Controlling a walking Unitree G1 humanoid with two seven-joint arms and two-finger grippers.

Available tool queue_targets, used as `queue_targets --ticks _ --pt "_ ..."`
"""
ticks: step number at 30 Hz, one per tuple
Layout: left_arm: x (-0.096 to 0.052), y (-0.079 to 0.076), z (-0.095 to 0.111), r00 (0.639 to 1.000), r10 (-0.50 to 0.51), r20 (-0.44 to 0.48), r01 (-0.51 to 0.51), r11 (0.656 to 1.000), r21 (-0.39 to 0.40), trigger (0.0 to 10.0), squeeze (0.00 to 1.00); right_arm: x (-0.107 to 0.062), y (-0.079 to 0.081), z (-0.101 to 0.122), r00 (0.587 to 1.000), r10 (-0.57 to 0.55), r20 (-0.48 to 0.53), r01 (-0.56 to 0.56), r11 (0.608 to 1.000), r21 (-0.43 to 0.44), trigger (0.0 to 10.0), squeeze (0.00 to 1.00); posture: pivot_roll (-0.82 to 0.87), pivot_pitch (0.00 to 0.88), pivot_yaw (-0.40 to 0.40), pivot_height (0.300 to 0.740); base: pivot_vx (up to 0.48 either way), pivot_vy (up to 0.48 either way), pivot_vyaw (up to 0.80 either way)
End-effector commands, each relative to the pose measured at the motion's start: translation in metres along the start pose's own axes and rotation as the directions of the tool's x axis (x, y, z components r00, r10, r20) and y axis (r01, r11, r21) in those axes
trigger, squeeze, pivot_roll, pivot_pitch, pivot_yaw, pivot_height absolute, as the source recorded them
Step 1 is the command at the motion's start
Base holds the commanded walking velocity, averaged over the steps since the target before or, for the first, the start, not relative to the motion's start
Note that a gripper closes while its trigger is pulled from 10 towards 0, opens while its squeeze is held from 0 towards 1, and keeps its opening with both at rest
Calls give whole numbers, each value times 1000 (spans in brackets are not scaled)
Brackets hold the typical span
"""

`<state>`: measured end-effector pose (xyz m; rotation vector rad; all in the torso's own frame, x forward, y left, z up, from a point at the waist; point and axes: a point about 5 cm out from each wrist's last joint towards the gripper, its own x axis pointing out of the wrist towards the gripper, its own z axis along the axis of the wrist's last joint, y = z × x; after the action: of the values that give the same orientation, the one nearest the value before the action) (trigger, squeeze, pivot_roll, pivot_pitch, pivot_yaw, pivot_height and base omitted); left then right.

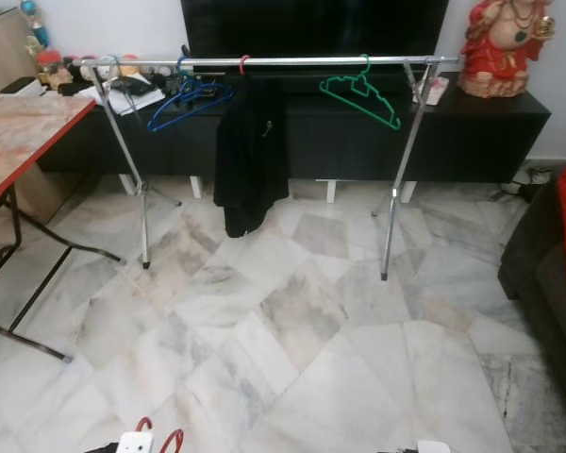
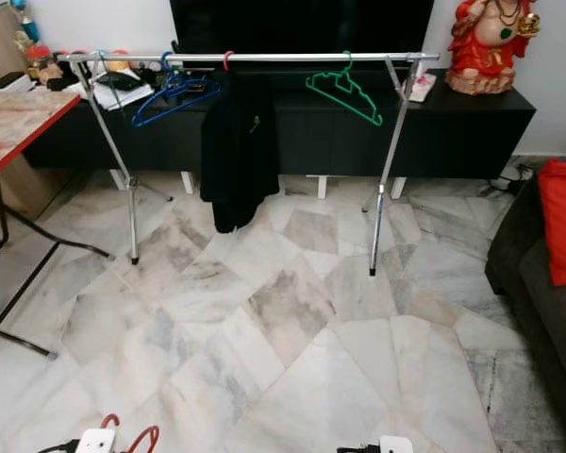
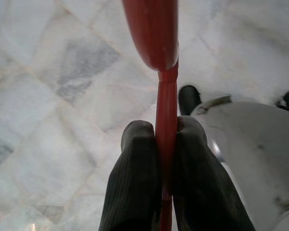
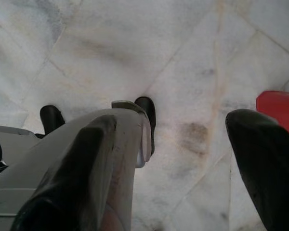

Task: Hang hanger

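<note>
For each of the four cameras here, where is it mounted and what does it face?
Left eye: head, facing forward-down at the clothes rack on the marble floor.
Right eye: same scene, shifted slightly.
Left wrist: along the left end effector, shut on a red hanger, floor below.
Right wrist: along the open right end effector, facing floor.
Both wrist views share the floor.
</note>
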<state>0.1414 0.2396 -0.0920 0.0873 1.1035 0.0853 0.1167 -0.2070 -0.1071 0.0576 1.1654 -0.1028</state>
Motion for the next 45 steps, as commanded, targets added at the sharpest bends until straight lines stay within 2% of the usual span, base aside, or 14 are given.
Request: queue_targets --ticks 1,4,19,30,34,36,42,45 --pt "-1 5 -1 1000 7 4 -7 1000 15 10000 0 0 4 -1 1000 7 -5 -7 1000 -25 10000 0 -136 0 57 740 277 0 0" --pt "-1 3 -2 1000 -1 4 1 999 48 10000 0 1 5 -1 1000 4 -3 -4 1000 -13 10000 0 -139 0 58 740 282 0 0" --pt "0 -24 -11 999 -32 1 32 998 58 10000 0 1 8 2 1000 12 7 -12 1000 -20 10000 0 -143 0 63 740 324 0 0" --pt "0 -17 -10 1000 -20 2 20 998 57 10000 0 1 10 0 1000 16 6 -16 1000 -13 10000 0 -146 0 64 740 325 0 0" --pt "0 -18 -11 1000 -16 2 16 999 44 10000 0 1 9 0 1000 17 6 -16 1000 -24 10000 0 -146 0 47 740 325 0 0" --pt "0 -20 -13 1000 -18 0 18 999 34 10000 0 1 7 0 1000 15 2 -15 998 -61 10000 0 -146 0 38 740 319 0 0" --pt "0 -27 -16 1000 -26 -5 26 1000 15 10000 0 0 0 -1 1000 5 -2 -5 999 -53 10000 0 -125 0 -1 740 319 0 0" --pt "0 -28 -16 1000 -29 -7 29 999 15 10000 0 0 -1 -1 1000 5 -3 -5 997 -78 10000 0 -125 0 -6 740 320 0 0"
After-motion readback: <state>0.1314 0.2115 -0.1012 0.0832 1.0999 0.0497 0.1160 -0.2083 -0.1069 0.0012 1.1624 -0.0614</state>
